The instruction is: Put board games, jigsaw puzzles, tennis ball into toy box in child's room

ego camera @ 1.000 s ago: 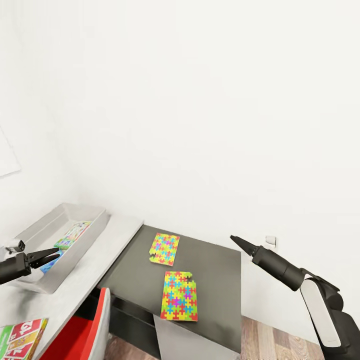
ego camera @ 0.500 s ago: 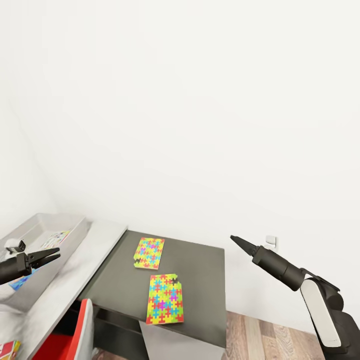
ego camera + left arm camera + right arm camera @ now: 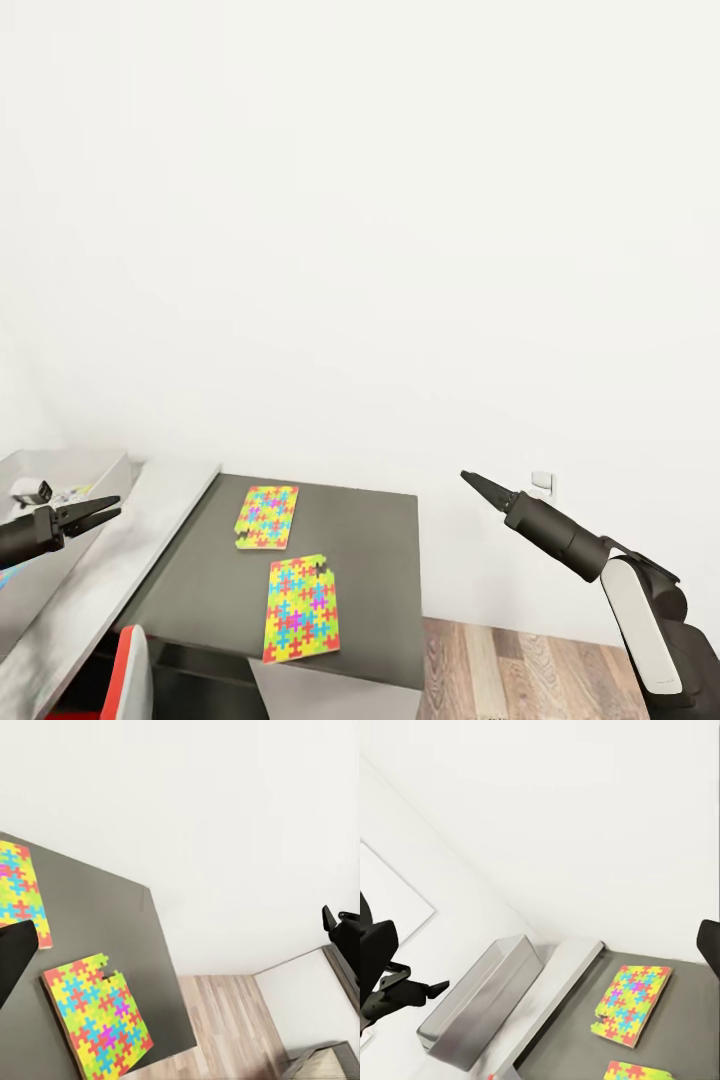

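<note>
Two jigsaw puzzles lie flat on the dark lower wing of the table [image 3: 380, 560], and both have slid leftward across the head view over the last second while the arms kept their places in the picture. That points to the robot's head or base turning rightward, not to anything on the desk moving.

At far left the toy box [image 3: 60, 475] now shows just its near corner at the picture's edge; a second ago more of it and of the colourful boxes inside was in sight. The left gripper [image 3: 105, 510] hangs beside it over the pale desktop, its fingers slightly apart and holding nothing.

Next comes the farther jigsaw puzzle [image 3: 267, 515], then the nearer jigsaw puzzle [image 3: 300, 608] close to the wing's front edge; the two lie near each other without touching. A red chair [image 3: 130, 670] peeks in below.

At right, the right gripper [image 3: 475, 484] points toward the wall, fingers wide apart and empty, well apart from both puzzles.

Judging by this turn, the robot is probably lining up on the puzzles as its next pickups.

No brand or lettering is legible now; the puzzles carry only their interlocking colour pattern.
</note>
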